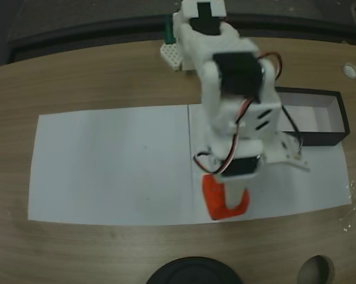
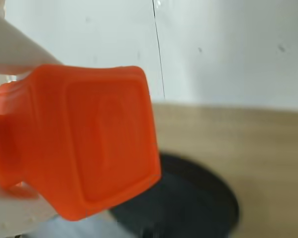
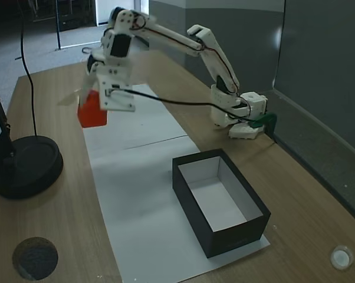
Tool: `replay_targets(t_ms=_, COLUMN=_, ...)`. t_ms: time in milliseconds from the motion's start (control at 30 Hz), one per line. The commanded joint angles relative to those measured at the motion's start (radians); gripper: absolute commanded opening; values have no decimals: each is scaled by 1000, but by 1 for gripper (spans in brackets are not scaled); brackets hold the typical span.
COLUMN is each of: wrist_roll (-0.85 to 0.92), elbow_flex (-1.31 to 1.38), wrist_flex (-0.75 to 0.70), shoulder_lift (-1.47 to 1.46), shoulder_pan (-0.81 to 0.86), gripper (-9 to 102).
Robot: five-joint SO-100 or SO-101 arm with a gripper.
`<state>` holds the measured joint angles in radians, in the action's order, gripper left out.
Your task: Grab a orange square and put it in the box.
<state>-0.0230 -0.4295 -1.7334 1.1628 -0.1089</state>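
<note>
Your hand [image 3: 92, 112] is clamped on the orange square [image 2: 89, 144], and you hold it up in the air above the white paper [image 1: 107, 165] on the tabletop [image 3: 48, 236]. Look at the wrist view: the block sits big and close (you can see its square face with round corners). Your box [image 3: 220, 203] sits well apart from the block, farther along the paper. Near the block stands a round black base [image 3: 24, 165].

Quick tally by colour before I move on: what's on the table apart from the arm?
Orange: 1, the orange square in the gripper
Black: 2, the box, the round stand base
White: 2, paper sheets
Total: 5
</note>
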Motion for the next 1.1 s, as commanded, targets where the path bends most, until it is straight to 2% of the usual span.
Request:
replay_targets(t_ms=0, wrist_roll=15, elbow_flex=55, wrist_flex=-5, shoulder_lift=417, shoulder_pan=-152, gripper=4)
replay_targets(t_ms=167, wrist_roll=103, elbow_flex=-259, wrist_flex=-2, shoulder_lift=712, shoulder_pan=-548, gripper=4)
replay_targets(t_ms=267, wrist_roll=114, elbow_flex=-471, wrist_flex=8, shoulder_lift=815, shoulder_pan=-704, gripper=4)
replay_targets(t_ms=667, wrist_roll=114, elbow_flex=-1011, wrist_flex=319, shoulder_lift=808, shoulder_pan=-798, gripper=4)
replay_targets(t_ms=1067, wrist_roll=109, elbow_flex=-1213, wrist_flex=535, shoulder_lift=804, shoulder_pan=-828, gripper=4)
